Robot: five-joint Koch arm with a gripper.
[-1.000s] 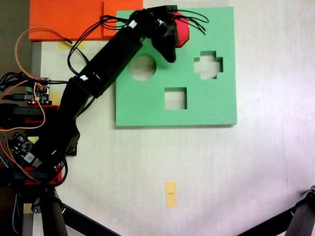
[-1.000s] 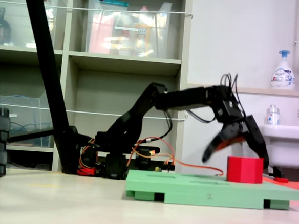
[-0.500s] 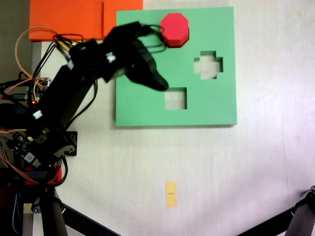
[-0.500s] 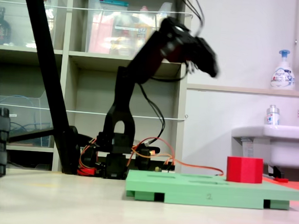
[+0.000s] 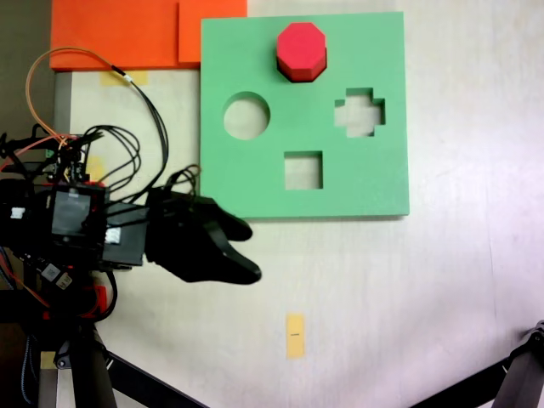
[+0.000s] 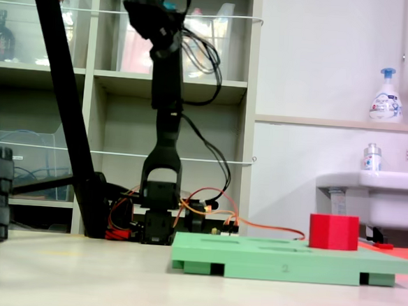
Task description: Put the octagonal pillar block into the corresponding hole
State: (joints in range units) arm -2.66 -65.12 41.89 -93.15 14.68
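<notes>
Octagonal pillar block (image 5: 301, 49) stands upright on the green board (image 5: 374, 183) at its far edge, beside the cross cutout (image 5: 359, 113); whether it's seated in its hole can't be told. Tool (image 5: 234, 251) holds nothing, raised high off the board's near-left corner; opening unclear. If unseated, press straight down, edges aligned.

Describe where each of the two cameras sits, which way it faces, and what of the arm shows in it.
A fixed view: above the table, looking straight down on the green foam board and red octagonal block; the arm shows folded back, gripper off the board.
A fixed view: low at table height, looking sideways at the board; the arm stands upright, gripper raised.
Shared: board, block, arm.
</notes>
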